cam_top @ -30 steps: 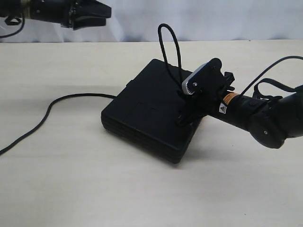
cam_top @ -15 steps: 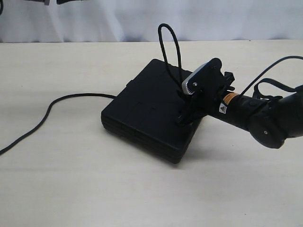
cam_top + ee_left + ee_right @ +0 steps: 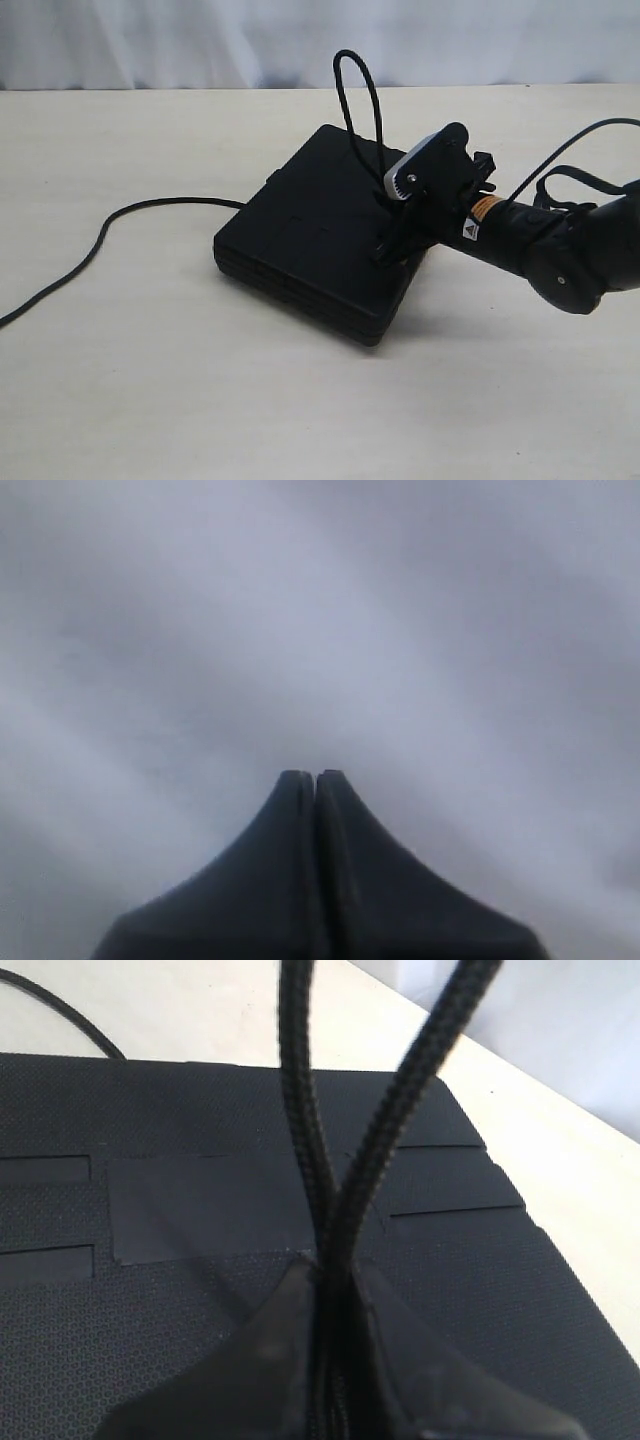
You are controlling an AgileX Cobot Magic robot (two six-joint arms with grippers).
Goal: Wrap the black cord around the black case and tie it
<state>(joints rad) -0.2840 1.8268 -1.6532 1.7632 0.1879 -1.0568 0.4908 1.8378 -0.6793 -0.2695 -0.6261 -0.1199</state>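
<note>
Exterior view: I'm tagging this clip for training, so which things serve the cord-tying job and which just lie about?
Job: black cord; black case; right end effector, shut on two strands of the cord over the case.
Not in use: left end effector, shut and empty, facing the pale backdrop.

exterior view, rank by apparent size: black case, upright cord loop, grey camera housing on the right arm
flat matte black plastic case
upright loop of thin black braided cord: taller but thinner, close call
light grey rounded camera housing
</note>
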